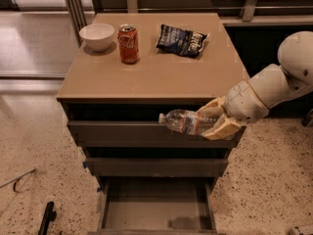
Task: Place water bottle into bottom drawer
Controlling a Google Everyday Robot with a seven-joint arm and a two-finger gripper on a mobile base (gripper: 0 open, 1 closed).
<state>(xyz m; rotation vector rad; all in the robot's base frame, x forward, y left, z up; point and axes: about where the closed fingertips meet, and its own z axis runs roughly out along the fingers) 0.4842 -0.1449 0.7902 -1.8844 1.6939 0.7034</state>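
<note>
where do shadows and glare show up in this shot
Camera view: a soft shadow falls inside the open grey bottom drawer, below the tan end effector holding the clear crinkled plastic water bottle in front of the top drawer; glare brightens the polished floor at upper left.

The arm [274,84] reaches in from the right, its hand [212,121] clasping the water bottle [183,122] sideways.

cabinet top [161,77]: bowl [97,35], can [129,44], chip bag [182,39]
</note>
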